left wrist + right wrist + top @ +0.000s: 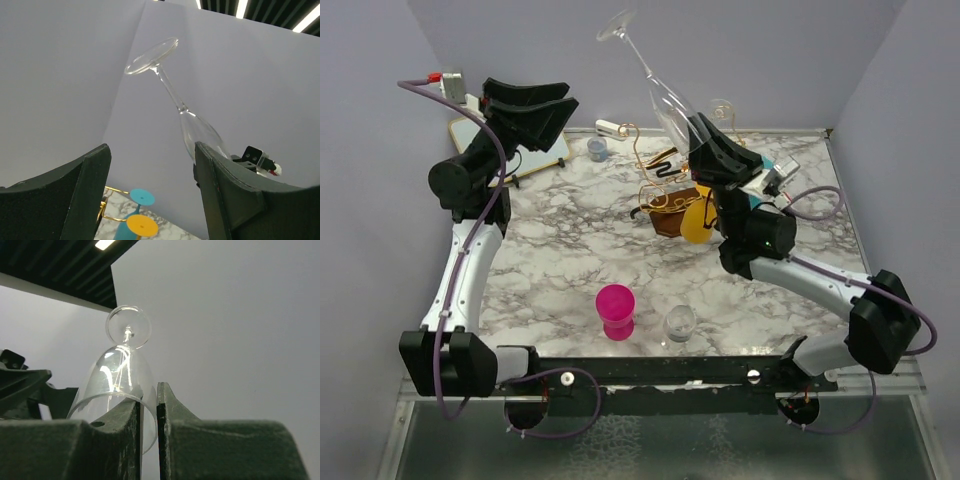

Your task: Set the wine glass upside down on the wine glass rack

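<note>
Gripped at the rim by the narrowly closed right hand [148,395] — clear stemmed wine glass [665,100], bowl down, foot tilted toward 11 o'clock, aloft at 12 o'clock of the gold wire rack on dark wooden base [665,216]. At 10 o'clock, left hand [152,155] spread wide — holding nothing.

- The left arm [470,260] rises from its near-left base and bends at the far left. Its wrist aims the left gripper [548,108] rightward and upward.
- Its fingers [90,175] stand wide apart with nothing between them.
- The right arm [820,282] stretches leftward from its near-right base, wrist tipped up.
- The right gripper [148,410] is almost closed, pinching the rim of the wine glass [117,375].
</note>
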